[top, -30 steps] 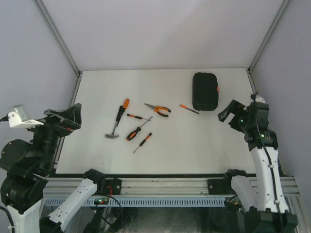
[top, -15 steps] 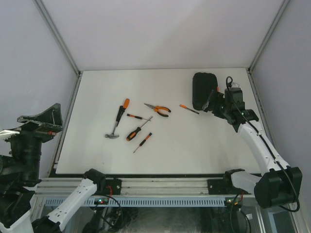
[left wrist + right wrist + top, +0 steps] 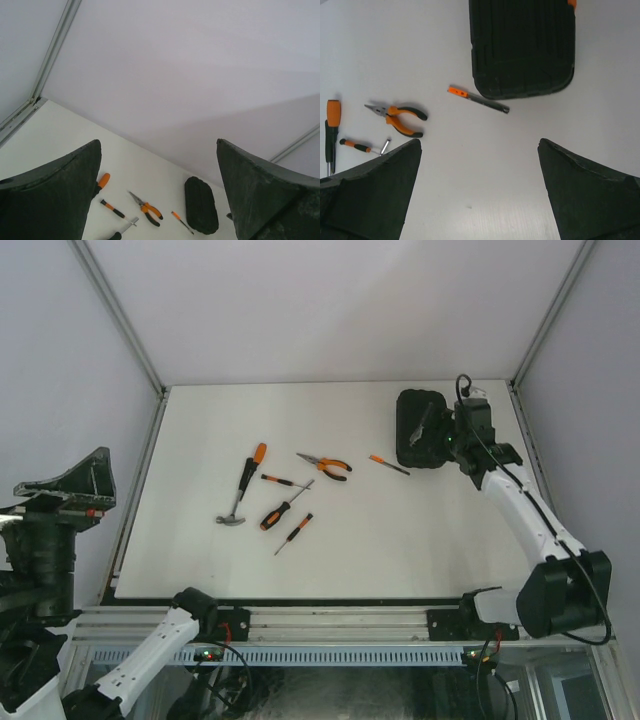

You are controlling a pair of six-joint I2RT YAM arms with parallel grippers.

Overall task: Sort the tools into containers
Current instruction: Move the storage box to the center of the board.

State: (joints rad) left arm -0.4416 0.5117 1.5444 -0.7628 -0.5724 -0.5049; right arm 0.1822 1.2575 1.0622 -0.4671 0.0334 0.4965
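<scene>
Right gripper (image 3: 428,430) is spread wide and holding nothing. It hangs over the right side of the case (image 3: 408,445) and covers part of that edge from above, so I can't tell if it's touching. The case is shut and sits at the far right of the desk (image 3: 400,540), long axis running away from the arms, orange latch (image 3: 449,424) on its right side. In the right wrist view the case's far end is cut off.

Just off its near left corner is a short screwdriver (image 3: 388,465), orange end left, tip toward the case, not touching.

Further left are the pliers (image 3: 328,466), nose pointing left. Then a thin screwdriver (image 3: 283,480), a thick screwdriver (image 3: 277,513) lying diagonally, and another thin one (image 3: 294,534). The hammer (image 3: 243,485) has its head nearest the arms and its handle pointing away. The wrist views hide some of these behind fingers.

Left gripper (image 3: 75,480) is also wide open and empty, raised off the desk's left edge.
</scene>
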